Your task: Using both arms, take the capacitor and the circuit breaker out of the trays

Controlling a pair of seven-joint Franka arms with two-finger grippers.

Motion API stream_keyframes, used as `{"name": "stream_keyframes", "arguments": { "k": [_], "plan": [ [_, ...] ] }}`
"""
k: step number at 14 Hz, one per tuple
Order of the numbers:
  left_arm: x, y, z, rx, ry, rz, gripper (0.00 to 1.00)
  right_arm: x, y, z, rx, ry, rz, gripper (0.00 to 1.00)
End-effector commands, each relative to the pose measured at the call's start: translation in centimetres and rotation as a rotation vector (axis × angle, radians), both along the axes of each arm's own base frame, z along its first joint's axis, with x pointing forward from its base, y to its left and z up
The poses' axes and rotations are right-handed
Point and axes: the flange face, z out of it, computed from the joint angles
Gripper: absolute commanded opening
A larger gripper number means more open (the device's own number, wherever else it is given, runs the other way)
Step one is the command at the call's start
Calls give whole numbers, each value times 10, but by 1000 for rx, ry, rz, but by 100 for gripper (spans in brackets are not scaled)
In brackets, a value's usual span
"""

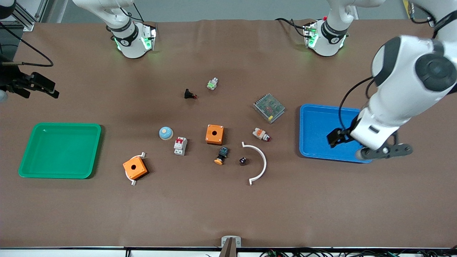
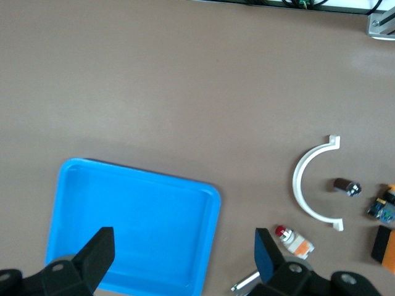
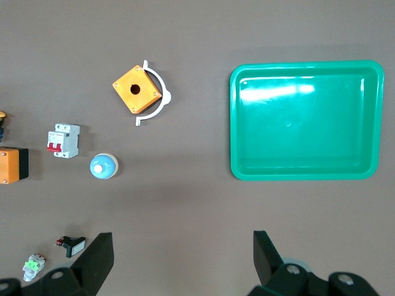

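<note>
Both claws hang with jaws spread wide and empty. I have the left claw (image 1: pixel 337 137) over the blue tray (image 1: pixel 314 123), at the left arm's end of the bench (image 1: pixel 228 214). From there the capacitor (image 1: pixel 243 161) lies well apart, mid-bench inside the white arc (image 1: pixel 262 162). My right claw (image 1: pixel 39 85) hangs over bare bench near the green tray (image 1: pixel 59 150), and the breaker (image 1: pixel 180 146) sits well away from it, just beside the blue dome button (image 1: pixel 166 133).
</note>
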Motion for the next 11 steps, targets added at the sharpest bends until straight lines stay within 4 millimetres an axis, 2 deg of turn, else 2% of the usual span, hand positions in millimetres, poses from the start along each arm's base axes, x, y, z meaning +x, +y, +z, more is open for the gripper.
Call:
{"name": "stream_keyframes", "arguments": {
  "k": [1, 3, 6, 8, 11],
  "plan": [
    [-48, 21, 20, 10, -14, -35, 100, -15, -8, 4, -9, -7, 0, 100],
    [-69, 24, 29, 6, -36, -61, 100, -17, -17, 4, -3, -5, 17, 100],
    [-97, 29, 29, 13, -58, -102, 100, -18, -22, 4, 1, -3, 23, 100],
    [-97, 29, 34, 15, -62, -126, 100, -20, -23, 6, 1, -6, 22, 100],
    [-84, 26, 61, 16, -31, -174, 100, -21, -22, 9, 2, -12, 20, 100]
  ]
}}
